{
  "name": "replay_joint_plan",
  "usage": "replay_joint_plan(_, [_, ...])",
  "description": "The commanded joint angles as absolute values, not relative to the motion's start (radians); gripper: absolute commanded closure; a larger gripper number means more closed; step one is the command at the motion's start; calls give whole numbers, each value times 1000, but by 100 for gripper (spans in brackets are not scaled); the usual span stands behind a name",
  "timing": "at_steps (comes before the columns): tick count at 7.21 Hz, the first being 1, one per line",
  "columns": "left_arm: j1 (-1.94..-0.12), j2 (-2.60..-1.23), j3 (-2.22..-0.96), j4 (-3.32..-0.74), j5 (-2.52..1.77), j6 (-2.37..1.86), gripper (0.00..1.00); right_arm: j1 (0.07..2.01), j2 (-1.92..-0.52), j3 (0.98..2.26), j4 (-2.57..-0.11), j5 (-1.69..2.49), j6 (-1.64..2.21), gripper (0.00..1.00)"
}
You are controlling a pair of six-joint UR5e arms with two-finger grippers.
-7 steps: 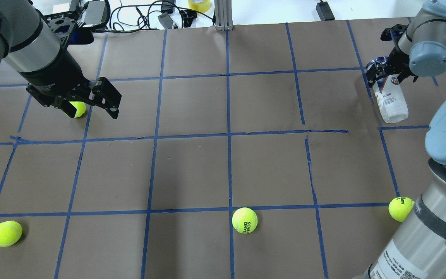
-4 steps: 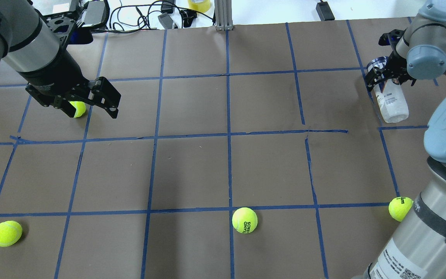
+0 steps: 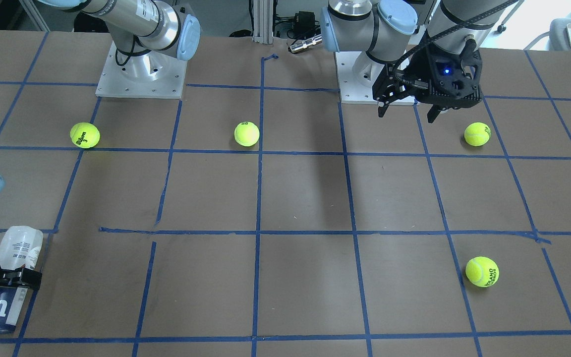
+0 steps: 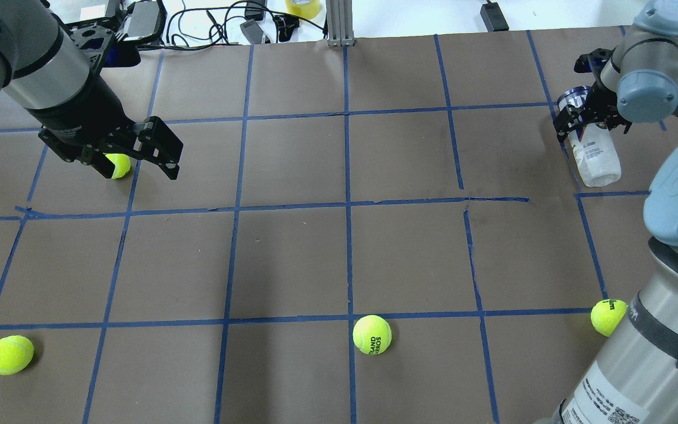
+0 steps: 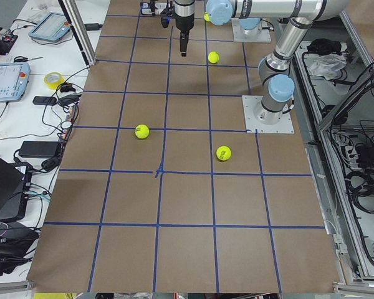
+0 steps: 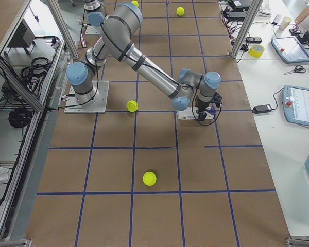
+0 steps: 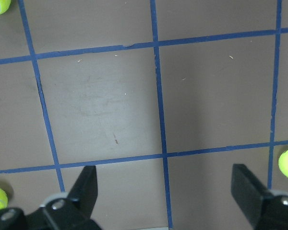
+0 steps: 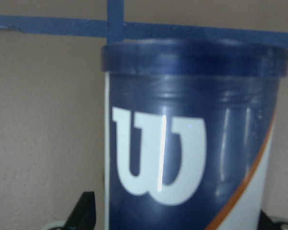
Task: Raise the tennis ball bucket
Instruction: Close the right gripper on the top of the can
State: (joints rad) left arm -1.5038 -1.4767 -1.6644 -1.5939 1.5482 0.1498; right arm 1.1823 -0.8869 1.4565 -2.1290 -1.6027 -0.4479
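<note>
Far right of overhead frame: Wilson tennis ball can [image 4: 597,156] lies on its side on brown worktop [image 4: 339,247], navy end toward top of frame. Right gripper [image 4: 586,125] fingers [image 8: 85,211] straddle navy end; sliver of worktop shows between one finger and can wall, not clamped. Upper left: left gripper [image 4: 139,169] fingers spread wide, holding nothing, tennis ball [image 4: 119,165] just behind one finger.
</note>
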Motion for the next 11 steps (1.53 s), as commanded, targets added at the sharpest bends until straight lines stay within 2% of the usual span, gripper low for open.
replay_joint_plan(1, [-1502, -1479, -1664, -1592, 1548, 150, 0, 1183, -882, 1456, -2128, -1605, -448, 2])
replay_joint_plan(3, [-1502, -1479, -1663, -1592, 1546, 152, 0, 1183, -884, 1451, -2126, -1609, -448, 16])
replay_joint_plan(5, [-1502, -1479, -1663, -1592, 1546, 152, 0, 1183, -887, 1451, -2125, -1608, -448, 22])
replay_joint_plan(11, [-1499, -1479, -1663, -1589, 1548, 153, 0, 1193, -931, 1453, -2115, -1597, -475, 22])
